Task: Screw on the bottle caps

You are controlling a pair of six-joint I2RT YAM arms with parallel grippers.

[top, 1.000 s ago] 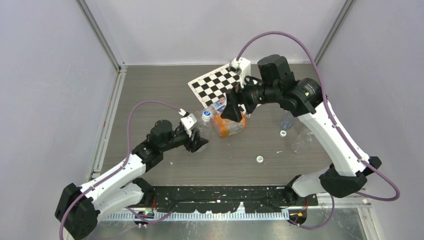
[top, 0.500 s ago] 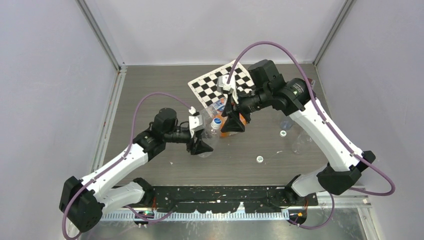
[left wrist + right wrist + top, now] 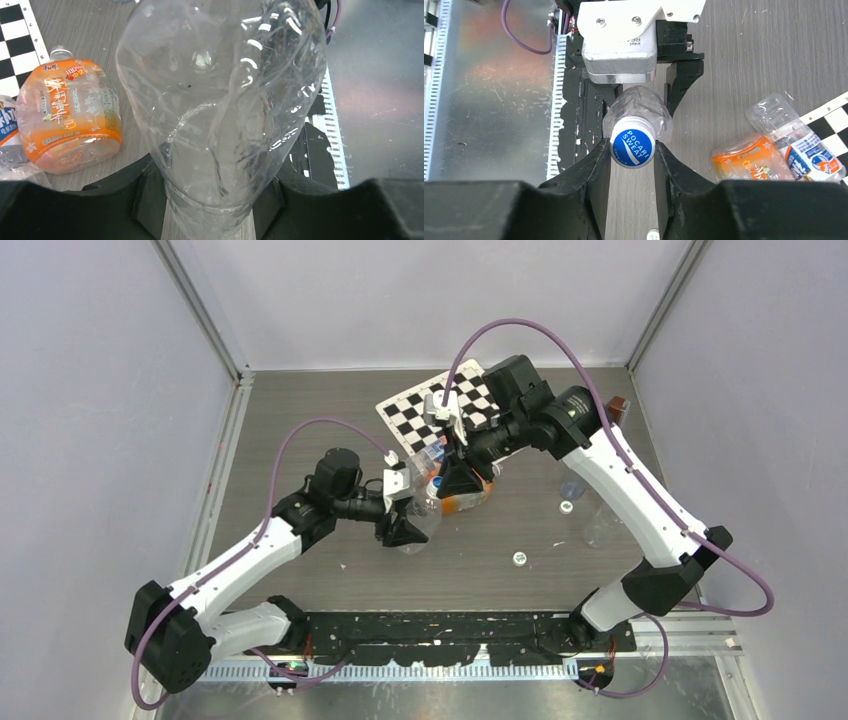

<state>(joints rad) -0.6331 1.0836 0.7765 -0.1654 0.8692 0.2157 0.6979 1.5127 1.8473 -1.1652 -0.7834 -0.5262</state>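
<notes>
Two right fingers (image 3: 594,175) pinch the bottle cap (image 3: 632,146); left fingers (image 3: 125,197) grip the bottle (image 3: 220,100).

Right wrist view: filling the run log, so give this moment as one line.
left claw: grips clear bottle | right claw: pinches blue-topped cap | phase: capping

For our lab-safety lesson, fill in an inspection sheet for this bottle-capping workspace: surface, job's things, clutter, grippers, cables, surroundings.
Surface: grey wood-grain table.
Job's things: clear bottle with blue-topped cap on its neck; two loose white caps on the table.
Clutter: orange-labelled bottle and blue-labelled bottle lying down; checkerboard sheet; spare bottles at right.
Grippers: left gripper clamps the clear bottle; right gripper pinches the blue-topped cap.
Cables: a purple cable loops over each arm.
Surroundings: pale walls, metal posts.
</notes>
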